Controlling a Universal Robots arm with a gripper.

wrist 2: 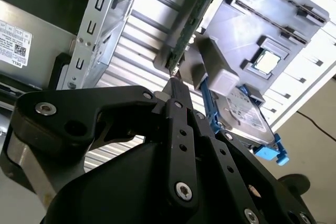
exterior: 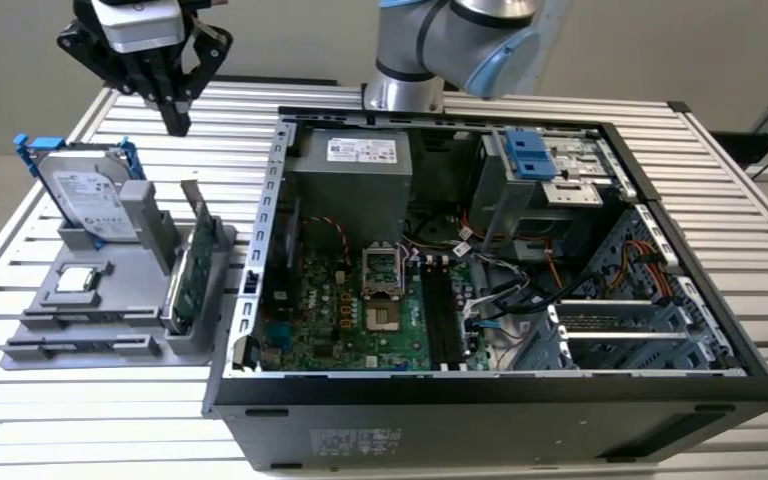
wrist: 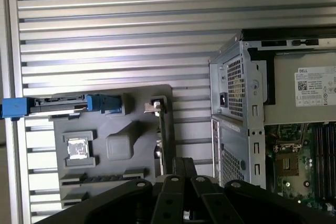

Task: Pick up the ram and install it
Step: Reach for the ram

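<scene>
Your gripper (exterior: pixel 175 127) hangs empty, fingers pinched together, high beside the gray holder (exterior: pixel 37 350). A green board (exterior: pixel 187 285) stands on edge there, so it can be gripped from above. It may be the ram, but you cannot tell from this view.

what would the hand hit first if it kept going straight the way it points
The hand would probably meet the green board on edge in the gray holder, or the table just beside it; depth is unclear.
</scene>
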